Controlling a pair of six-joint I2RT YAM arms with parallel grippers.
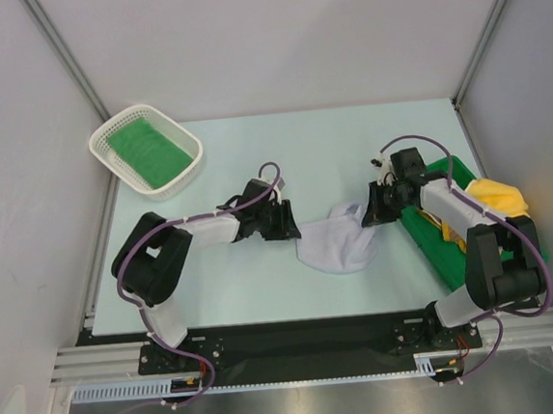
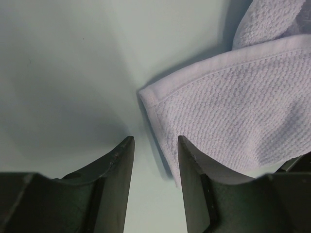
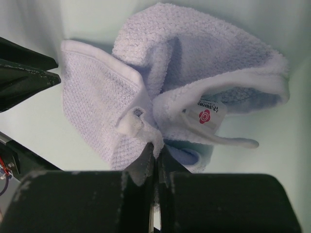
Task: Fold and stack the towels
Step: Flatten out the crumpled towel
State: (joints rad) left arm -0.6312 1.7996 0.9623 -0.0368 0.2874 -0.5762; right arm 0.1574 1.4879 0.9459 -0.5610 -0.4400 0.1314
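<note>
A white towel (image 1: 336,243) lies crumpled mid-table. My right gripper (image 3: 156,151) is shut on a pinched corner of the white towel (image 3: 160,82), lifting that edge; its label with a red mark shows beside the jaws. My left gripper (image 2: 155,145) stands open just off the white towel's (image 2: 243,107) hemmed left corner, right finger against the hem, the towel's edge between the fingers. In the top view the left gripper (image 1: 291,227) sits at the towel's left edge, the right gripper (image 1: 366,215) at its upper right. A green towel (image 1: 150,150) lies in the basket. A yellow towel (image 1: 500,197) sits on the tray.
A white mesh basket (image 1: 108,162) stands at the back left of the table. A green plastic tray (image 1: 435,242) lies along the right side under the right arm. Grey walls close in on both sides.
</note>
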